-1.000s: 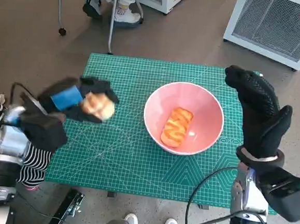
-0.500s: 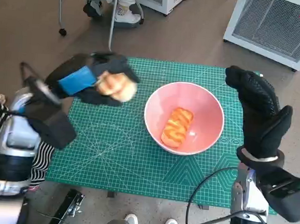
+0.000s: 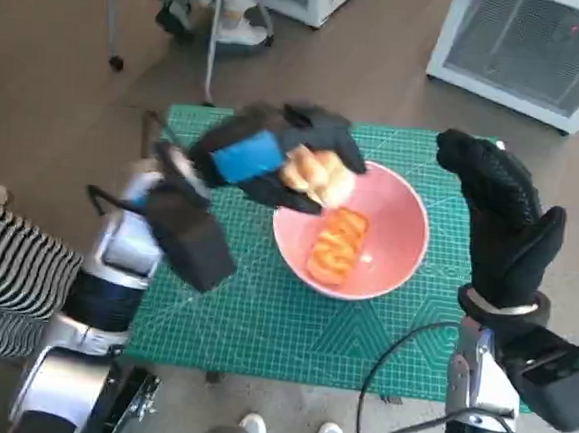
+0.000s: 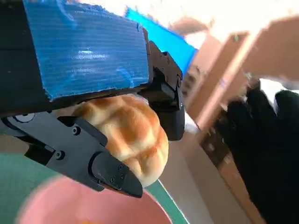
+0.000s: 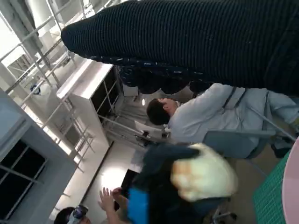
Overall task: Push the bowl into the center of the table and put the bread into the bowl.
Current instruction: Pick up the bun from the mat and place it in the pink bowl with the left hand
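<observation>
Holding one round golden bread roll (image 3: pixel 318 175) over the far-left rim of the single pink plastic bowl (image 3: pixel 400 235), the left hand (image 3: pixel 269 160) grips it firmly. One orange pastry (image 3: pixel 335 244) lies inside the bowl. The right hand (image 3: pixel 505 218) hovers beside the bowl, fingers extended, empty.

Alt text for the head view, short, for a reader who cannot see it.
The blue-taped black left hand holds a round golden bread bun above the rim of a pink bowl already containing an orange-glazed bread; the black-gloved right hand is raised beside the bowl.

Head cam overhead; wrist cams close-up
</observation>
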